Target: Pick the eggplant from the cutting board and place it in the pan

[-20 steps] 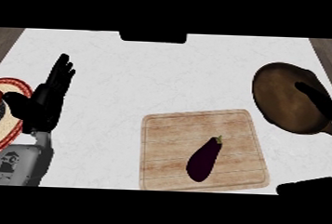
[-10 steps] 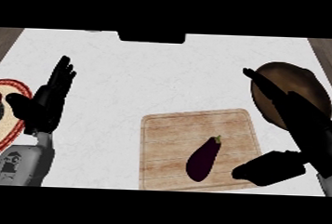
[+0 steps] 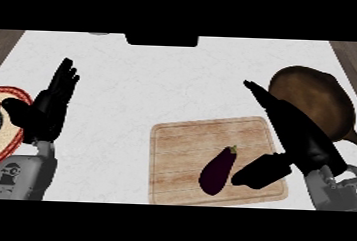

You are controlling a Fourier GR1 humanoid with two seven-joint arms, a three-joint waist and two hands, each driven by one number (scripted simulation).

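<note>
Right robot hand closes in on the eggplant

Your right robot hand hovers open beside the eggplant on the cutting board; its thumb could nudge the eggplant away from the pan near the tabletop's right edge.

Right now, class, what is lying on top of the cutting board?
An eggplant lies on the cutting board. The right robot hand is above the board's right edge, its thumb near the eggplant, hiding that part of the board.
</note>
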